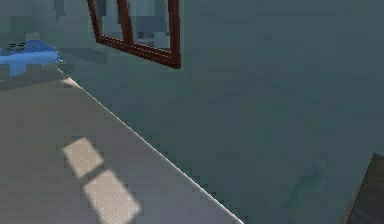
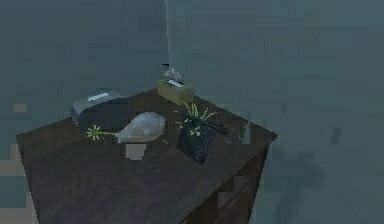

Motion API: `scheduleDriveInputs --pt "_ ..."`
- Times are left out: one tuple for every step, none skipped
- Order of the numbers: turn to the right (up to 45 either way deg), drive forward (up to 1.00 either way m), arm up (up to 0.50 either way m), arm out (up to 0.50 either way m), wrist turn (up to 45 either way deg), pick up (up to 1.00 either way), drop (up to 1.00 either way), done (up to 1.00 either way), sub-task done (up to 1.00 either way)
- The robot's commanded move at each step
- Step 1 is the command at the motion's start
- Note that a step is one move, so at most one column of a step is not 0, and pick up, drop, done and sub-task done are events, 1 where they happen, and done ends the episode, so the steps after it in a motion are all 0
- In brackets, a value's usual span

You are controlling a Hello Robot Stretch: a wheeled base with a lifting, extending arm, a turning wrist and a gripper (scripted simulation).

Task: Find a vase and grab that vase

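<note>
Arm side view: a dark wooden tabletop (image 2: 80, 185) stands against a blue-grey wall, and on it lies a pale, rounded vase (image 2: 142, 127). It is tipped on its side near the middle of the tabletop, with its narrow end towards a green sprig (image 2: 95, 132) at the view's left. That sprig probably spilled from its mouth, though this is only a guess. Behind it is a flat dark grey box (image 2: 97, 104). Farther back sits an olive box (image 2: 176, 92) with a small grey object (image 2: 174, 72) on top, too small to name. Just beside the vase on the view's right is a dark boxy shape under spiky green leaves (image 2: 198, 140) – most likely a potted plant.

Forward view: a bare floor (image 1: 60, 120) with sunlit patches runs up to a teal wall (image 1: 270, 90) with a red-framed window (image 1: 135, 28). A blue object (image 1: 25, 58) sits far off at the left, and a dark edge of furniture (image 1: 370, 195) cuts the lower right corner.

The base seems parked alongside the tabletop so the vase falls on the reaching side – searching looks done and grabbing is still ahead. I cannot tell how the jaws stand. Since the vase lies down, it may roll when touched, and the leafy thing beside it crowds the approach
</note>
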Motion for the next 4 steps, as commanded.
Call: scheduleDriveInputs --pt "0.0 0.0 0.5 0.0 0.0 0.0 0.0 0.0 0.0" --pt "0.0 0.0 0.38 0.0 0.0 0.0 0.0 0.0 0.0" --pt "0.0 0.0 0.0 0.3 0.0 0.0 0.0 0.0 0.0" --pt "0.0 0.0 0.0 0.0 45.0 0.0 0.0 0.0 0.0"
